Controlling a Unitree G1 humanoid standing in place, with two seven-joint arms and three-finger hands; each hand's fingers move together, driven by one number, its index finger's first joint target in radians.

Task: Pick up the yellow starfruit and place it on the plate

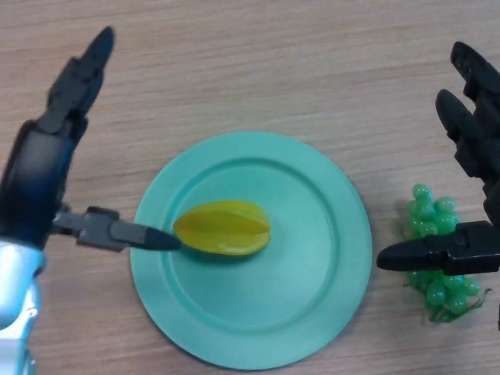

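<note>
One yellow starfruit [223, 228], one green plate [312, 305], one bunch of green grapes [437, 234], two hands.

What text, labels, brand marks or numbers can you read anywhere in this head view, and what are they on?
None: no readable text shows in this view.
Plate: plain green, no mark or label.
Starfruit: plain yellow skin, no sticker.
Green grapes: no tag.
Left hand and right hand: plain black, no lettering visible.
Wooden table: only grain, no writing.
</note>
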